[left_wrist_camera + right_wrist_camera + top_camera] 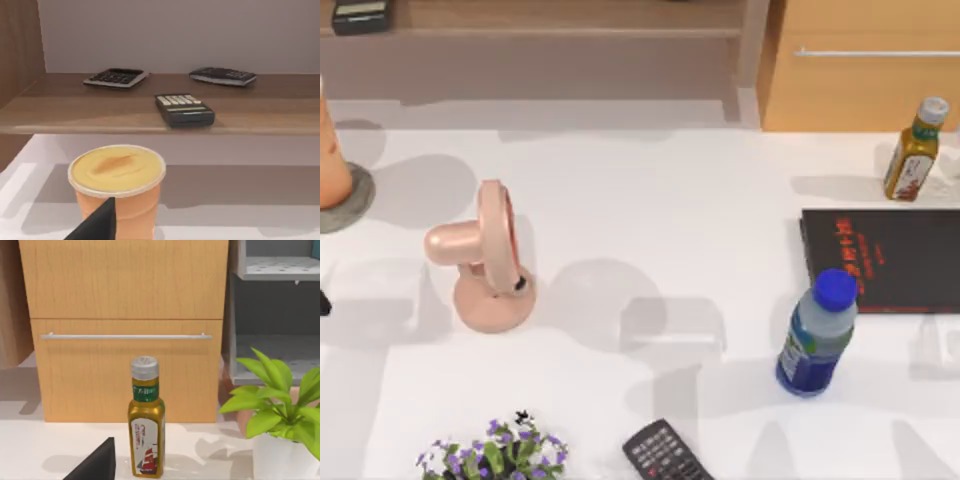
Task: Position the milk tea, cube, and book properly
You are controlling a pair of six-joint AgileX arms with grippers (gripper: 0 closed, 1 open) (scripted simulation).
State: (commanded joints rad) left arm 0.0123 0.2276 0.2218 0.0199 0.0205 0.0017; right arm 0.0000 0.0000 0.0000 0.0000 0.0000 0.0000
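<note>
The milk tea (330,160) is a tall peach-orange cup standing upright on a grey round coaster (358,200) at the table's far left edge, cut off by the frame. In the left wrist view the milk tea (120,192) shows its creamy top, close in front of a dark piece of my left gripper (97,226), which is apart from it. A dark piece of my right gripper (97,464) sits near the olive-yellow bottle (146,425) at the back right. The cube is out of view.
A pink desk fan (485,255) stands left of centre. At the right are a blue bottle (817,335), a flat black book with red lettering (885,260) and the olive bottle (914,150). A remote (665,455) and flowers (495,455) lie at the front. Behind are a shelf (150,112) with calculators, a drawer cabinet (125,340) and a potted plant (280,410).
</note>
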